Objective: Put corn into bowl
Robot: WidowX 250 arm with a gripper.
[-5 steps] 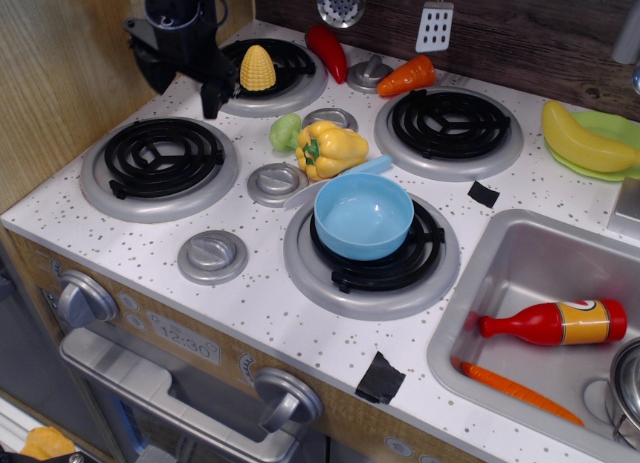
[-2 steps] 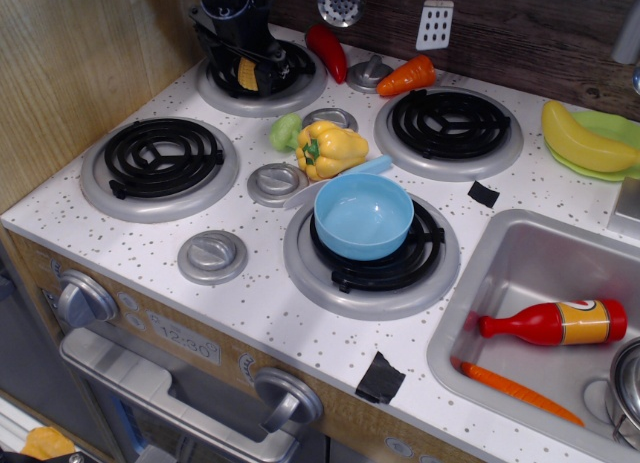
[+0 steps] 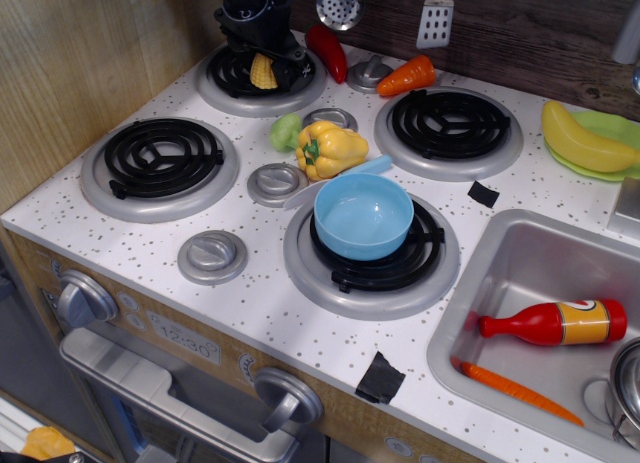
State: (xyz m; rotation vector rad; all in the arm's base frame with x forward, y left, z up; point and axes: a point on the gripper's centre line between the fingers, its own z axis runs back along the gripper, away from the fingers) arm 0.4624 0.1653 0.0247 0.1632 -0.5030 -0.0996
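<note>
Up at the back left burner (image 3: pixel 262 75), at about eleven o'clock on the toy stove top, the black gripper (image 3: pixel 266 65) is lowered over the corn (image 3: pixel 263 72). Its dark fingers stand on either side of the yellow cob and seem to press against it, but the gripper body hides the contact, so I cannot tell for certain whether the jaws are closed on it. Only the middle of the cob shows between the fingers, and it sits over the black coil of that burner.

The light blue bowl (image 3: pixel 364 215) stands upright on the front right burner (image 3: pixel 372 255), near the middle of the view and well apart from the corn, at roughly five o'clock from it. Its hollow shows only smooth blue plastic.

Between the two lies a yellow bell pepper (image 3: pixel 330 149) with a green stem, just beside the bowl's rim at its ten o'clock. A red chilli pepper (image 3: pixel 327 51) rests just to the right of the gripper, and an orange carrot (image 3: pixel 406 76) lies further right along the back edge. At three o'clock a banana (image 3: pixel 582 139) lies on a light green plate (image 3: pixel 612 131). In the sink (image 3: pixel 520 273), at four o'clock, lie a red sauce bottle (image 3: pixel 554 322) and a second, thinner carrot (image 3: pixel 515 389).
</note>
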